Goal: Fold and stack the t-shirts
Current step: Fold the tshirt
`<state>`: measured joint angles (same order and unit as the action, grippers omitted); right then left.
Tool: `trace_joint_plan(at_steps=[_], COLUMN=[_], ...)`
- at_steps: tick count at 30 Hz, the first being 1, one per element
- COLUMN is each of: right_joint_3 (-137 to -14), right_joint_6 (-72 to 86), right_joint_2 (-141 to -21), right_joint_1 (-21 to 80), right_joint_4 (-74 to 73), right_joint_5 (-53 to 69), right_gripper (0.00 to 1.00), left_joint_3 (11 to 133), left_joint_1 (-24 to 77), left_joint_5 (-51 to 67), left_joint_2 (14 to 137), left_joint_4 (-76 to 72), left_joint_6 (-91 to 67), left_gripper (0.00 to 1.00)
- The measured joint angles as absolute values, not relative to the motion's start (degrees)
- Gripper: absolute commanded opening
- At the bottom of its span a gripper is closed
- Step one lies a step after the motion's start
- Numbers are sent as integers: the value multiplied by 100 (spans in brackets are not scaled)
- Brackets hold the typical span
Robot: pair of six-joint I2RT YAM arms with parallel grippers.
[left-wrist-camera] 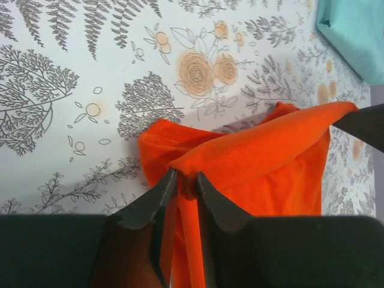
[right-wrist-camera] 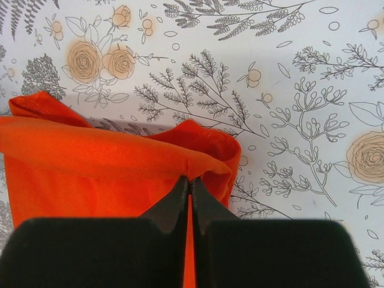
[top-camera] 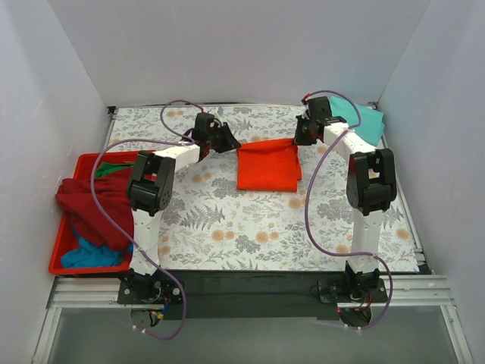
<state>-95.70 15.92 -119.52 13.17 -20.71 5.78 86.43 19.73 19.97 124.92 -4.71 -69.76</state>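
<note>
An orange-red t-shirt lies folded on the floral table, toward the back middle. My left gripper is at its back left corner, and in the left wrist view that gripper has its jaws pinched on a raised fold of the orange-red cloth. My right gripper is at the back right corner; in the right wrist view it is shut on the lifted hem of the orange-red shirt. The edge between the two grips hangs stretched above the table. A mint-teal t-shirt lies at the back right corner.
A red tray sits at the left edge, holding a maroon shirt that spills over it, a blue one and a green one. White walls close in the table on three sides. The teal cloth shows just beyond the orange one.
</note>
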Motion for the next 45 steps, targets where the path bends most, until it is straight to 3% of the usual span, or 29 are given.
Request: trace_joint_plan(at_steps=[1, 2, 3, 4, 5, 10, 13, 24, 30, 38, 45], right_joint_3=[-9592, -9618, -9651, -9686, -9701, -9732, -9590, -7942, -6984, -6582, -6573], right_joint_6=[1599, 1612, 1634, 1601, 1573, 1450, 1391, 1168, 1181, 1184, 1214], right_joint_2=[-12003, -12055, -12099, -12127, -12136, -12112, -11928, -10549, -10532, -10532, -10691], right_joint_1=[1308, 1295, 1286, 1275, 1273, 1249, 1247, 937, 611, 379, 213], right_joint_4=[-2088, -2102, -2119, -2128, -2130, -2150, -2150, -1664, -1330, -906, -587], right_joint_5=[611, 648, 685, 716, 753, 829, 838, 1728, 2416, 3089, 3420], right_gripper=[21, 45, 56, 65, 78, 93, 98, 98, 98, 99, 98], left_joint_3=[8720, 8801, 8903, 9006, 9083, 9120, 8833, 7308, 7035, 6973, 6993], left_joint_1=[1957, 1942, 1929, 1920, 1918, 1905, 1896, 1898, 1909, 1914, 1925], left_joint_5=[2016, 2018, 2014, 1990, 1935, 1651, 1584, 2115, 2324, 2427, 2585], left_joint_2=[12597, 12682, 12759, 12833, 12886, 12853, 12654, 11443, 11430, 11432, 11480], left_joint_4=[-438, -370, -296, -252, -215, 8, -12, -384, -515, -517, -567], left_joint_6=[-6952, -6932, -6908, -6914, -6890, -6831, -6796, -6628, -6547, -6536, -6560], left_gripper=[32, 48, 54, 69, 71, 72, 72, 69, 67, 64, 53])
